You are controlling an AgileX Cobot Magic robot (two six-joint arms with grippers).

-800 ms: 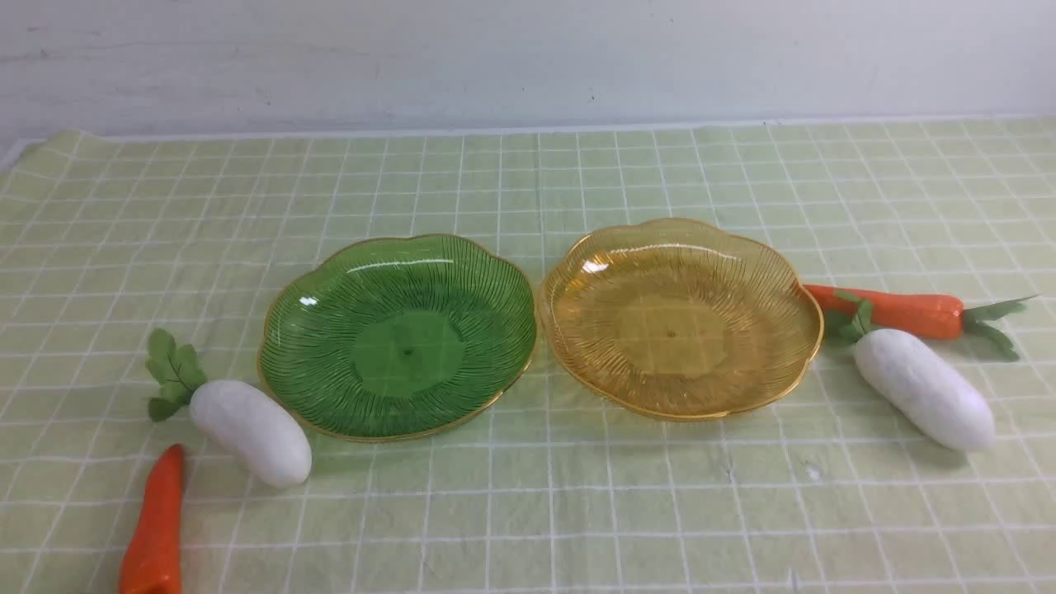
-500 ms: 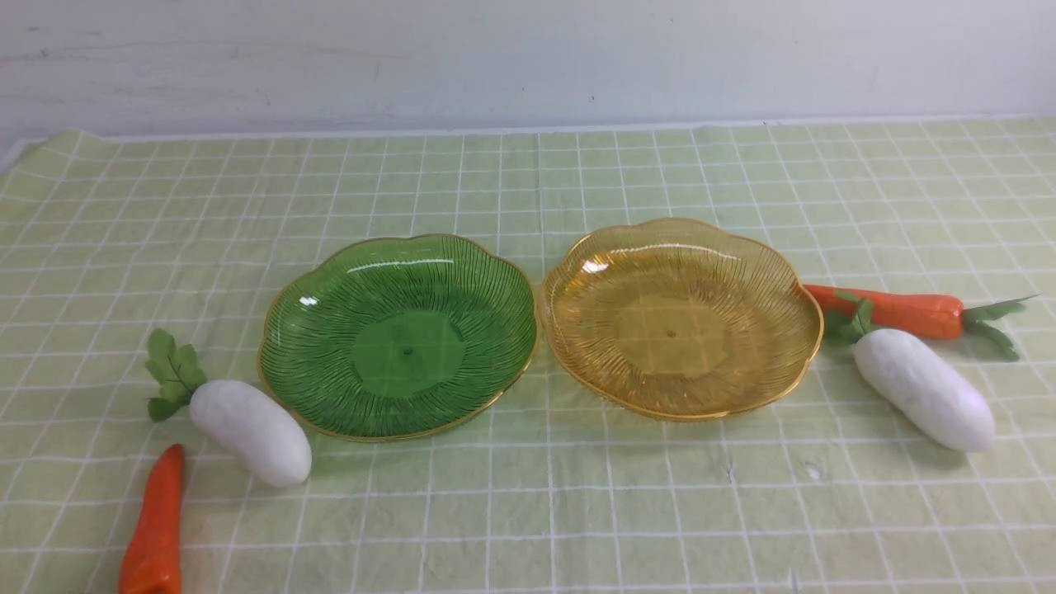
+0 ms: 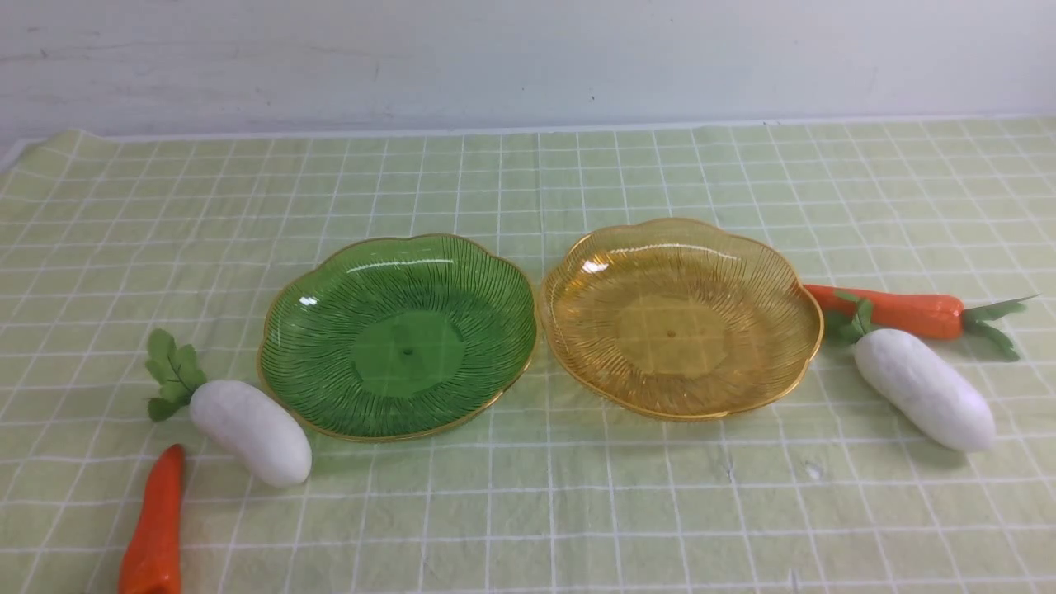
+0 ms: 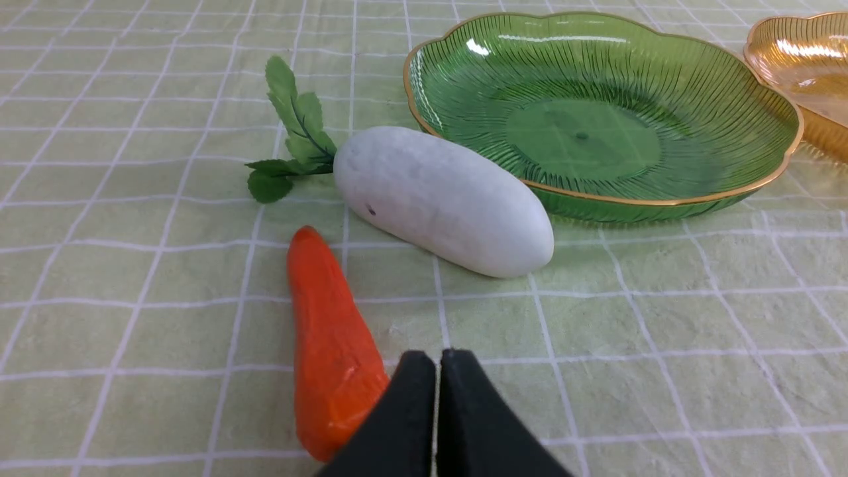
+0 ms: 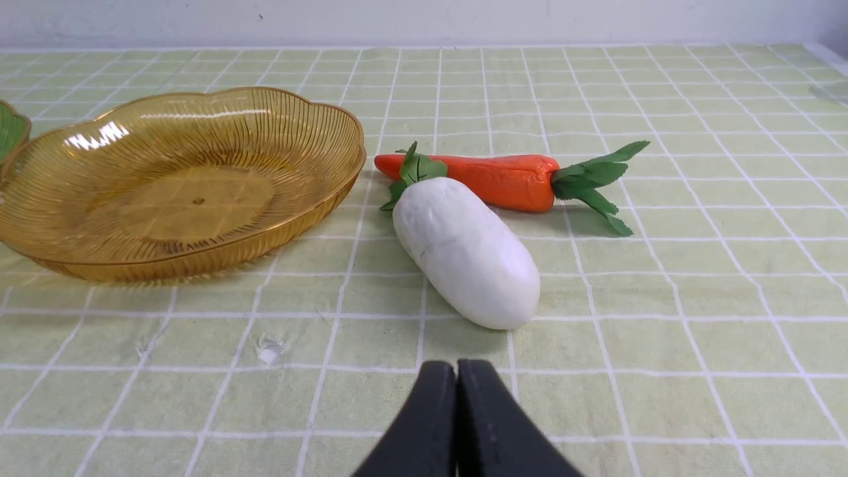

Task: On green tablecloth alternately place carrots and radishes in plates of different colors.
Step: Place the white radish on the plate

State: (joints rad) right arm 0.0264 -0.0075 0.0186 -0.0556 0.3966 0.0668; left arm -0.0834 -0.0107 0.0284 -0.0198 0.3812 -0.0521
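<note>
Nothing had moved since the earlier frames: both carrots and both radishes lay on the green tablecloth [image 3: 577, 511], outside the plates. The green plate [image 3: 396, 338] and the amber plate [image 3: 681, 318] sat side by side at the centre, rims almost touching, both empty.

The left radish [image 3: 250, 431] lay just beside the green plate's near-left rim, leaves pointing away from it. The left carrot [image 3: 154, 528] lay nearer the robot, its tip close to that radish. The right carrot [image 3: 899, 312] lay with its tip against the amber plate's right rim. The right radish [image 3: 924, 389] lay in front of it, its leaf tuft overlapping the carrot.

The left tool [image 4: 437, 361] was clenched on nothing, its fingers hiding part of the left carrot's thick end. The right tool [image 5: 456, 371] was likewise clenched and empty, short of the right radish.
</note>
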